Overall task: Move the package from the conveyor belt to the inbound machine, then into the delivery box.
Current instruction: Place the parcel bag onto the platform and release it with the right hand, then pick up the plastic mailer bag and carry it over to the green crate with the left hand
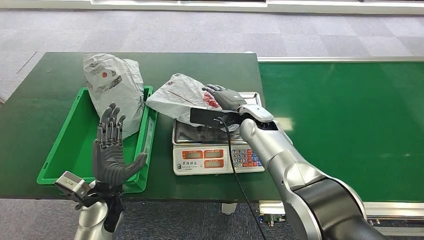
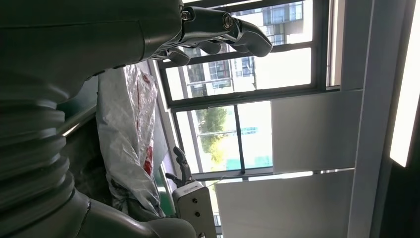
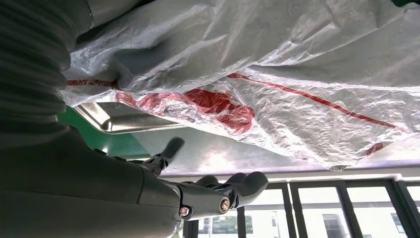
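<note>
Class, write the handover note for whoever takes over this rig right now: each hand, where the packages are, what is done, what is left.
Left hand: open, raised over the green delivery box, holding nothing.
Right hand: on the white package lying on the scale; whether it grips cannot be told.
Done: one grey package is in the delivery box; the white one is off the conveyor belt.
Left: move the white package into the delivery box.

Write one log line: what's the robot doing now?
right hand on bag | bag on scale | left hand open over bin
</note>
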Robot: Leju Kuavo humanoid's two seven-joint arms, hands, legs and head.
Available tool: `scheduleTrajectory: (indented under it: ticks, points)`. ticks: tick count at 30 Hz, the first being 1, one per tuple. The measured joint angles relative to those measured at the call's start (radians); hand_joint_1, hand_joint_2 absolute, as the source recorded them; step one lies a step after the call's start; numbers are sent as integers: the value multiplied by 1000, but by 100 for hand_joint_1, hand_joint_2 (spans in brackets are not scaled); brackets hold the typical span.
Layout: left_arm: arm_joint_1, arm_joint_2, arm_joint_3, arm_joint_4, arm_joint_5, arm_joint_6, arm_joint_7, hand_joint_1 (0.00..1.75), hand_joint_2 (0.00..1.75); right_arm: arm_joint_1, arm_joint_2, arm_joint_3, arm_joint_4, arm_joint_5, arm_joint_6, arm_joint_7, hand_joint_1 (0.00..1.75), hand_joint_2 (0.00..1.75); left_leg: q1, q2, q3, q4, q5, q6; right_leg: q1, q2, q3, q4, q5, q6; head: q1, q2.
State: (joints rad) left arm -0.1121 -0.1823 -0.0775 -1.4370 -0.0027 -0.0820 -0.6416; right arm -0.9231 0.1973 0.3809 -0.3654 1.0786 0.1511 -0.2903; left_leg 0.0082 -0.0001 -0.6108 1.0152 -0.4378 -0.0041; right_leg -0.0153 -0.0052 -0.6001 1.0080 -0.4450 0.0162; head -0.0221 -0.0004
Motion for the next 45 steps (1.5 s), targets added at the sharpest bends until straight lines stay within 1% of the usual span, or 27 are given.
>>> scheduleTrajectory:
  ticks: [4,6,8,11,13,15,17,19,21,22,24,26,29,31,33,35,37,39,42,45]
  points:
    - [3,0,2,-2,0,0,0,0,175,0,1,1,4,-4,-2,-7,0,175,0,0,0,0,0,0,0,0,0,0,0,0,0,0]
    - [7,0,3,-6,0,2,0,0,175,0,2,1,5,-20,-9,-32,0,175,0,0,0,0,0,0,0,0,0,0,0,0,0,0]
    - [11,0,5,-8,0,6,-2,0,175,0,6,1,5,-49,-18,-79,0,175,0,0,0,0,0,0,0,0,0,0,0,0,0,0]
    - [17,0,10,-8,-3,10,-12,0,175,0,16,-4,1,-118,-29,-175,0,175,0,0,0,0,0,0,0,0,0,0,0,0,0,0]
    - [20,0,15,-8,-7,14,-19,0,175,2,23,-16,-11,-195,-30,-254,0,175,0,0,0,0,0,0,0,0,0,0,0,0,0,0]
    - [21,0,17,-8,-18,19,-27,0,175,11,31,-39,-44,-317,-10,-340,0,175,0,0,0,0,0,0,0,0,0,0,0,0,0,0]
    - [19,0,18,-8,-48,31,-27,0,175,38,34,-60,-123,-502,67,-391,0,175,0,0,0,0,0,0,0,0,-1,0,0,0,0,0]
    - [3,0,15,-1,-97,56,-9,0,175,78,31,-68,-231,-717,195,-388,0,175,0,0,0,0,0,0,0,0,-1,0,0,0,0,0]
    - [-40,2,6,27,-155,98,29,0,175,125,22,-68,-347,-913,306,-342,0,175,0,0,0,0,0,0,0,-1,-1,0,0,0,0,0]
    - [-70,3,-1,52,-185,122,51,0,175,151,16,-68,-405,-996,337,-310,0,175,0,-1,0,0,0,0,0,-1,-1,-1,0,0,0,0]
    - [-138,5,-14,117,-242,169,90,0,175,207,-5,-73,-515,-1134,354,-249,0,175,0,-2,0,0,0,0,0,-2,-1,-1,0,0,0,0]
    - [-205,9,-28,184,-293,205,121,0,175,264,-35,-87,-606,-1242,362,-210,0,175,0,-2,0,1,0,0,0,-2,-1,-1,1,0,0,0]
    - [-311,11,-56,295,-381,254,182,0,175,378,-93,-137,-726,-1368,392,-194,0,175,0,-3,0,2,1,0,0,-3,0,-1,1,0,0,0]
    - [-382,11,-77,371,-448,285,238,0,175,463,-121,-184,-786,-1393,387,-214,0,175,0,-4,0,2,0,0,0,-4,1,-1,1,0,0,0]
    - [-450,11,-100,445,-522,318,306,0,175,546,-132,-235,-838,-1364,337,-257,0,175,0,-4,-1,2,0,0,0,-4,0,-1,1,0,0,0]
    - [-516,9,-124,525,-607,342,389,0,175,616,-132,-280,-890,-1290,239,-307,0,175,0,-3,-2,1,0,0,0,-3,-1,-1,1,0,0,0]
    - [-583,-2,-150,617,-704,351,483,0,175,664,-126,-313,-952,-1197,125,-341,0,175,0,-3,-2,1,0,0,0,-3,-3,-1,1,0,0,0]
    - [-648,-28,-184,715,-801,337,574,0,175,698,-117,-328,-1021,-1132,48,-352,0,175,0,-3,-3,1,0,0,0,-3,-3,-1,1,0,0,0]
    - [-724,-80,-249,849,-914,291,694,0,175,734,-103,-334,-1123,-1089,-12,-356,0,175,0,-2,-3,1,0,0,0,-3,-3,-1,1,0,0,0]
    - [-760,-122,-296,939,-955,264,748,0,175,759,-91,-334,-1202,-1077,-32,-354,0,175,0,0,-3,1,0,0,0,0,-3,-1,1,0,0,0]
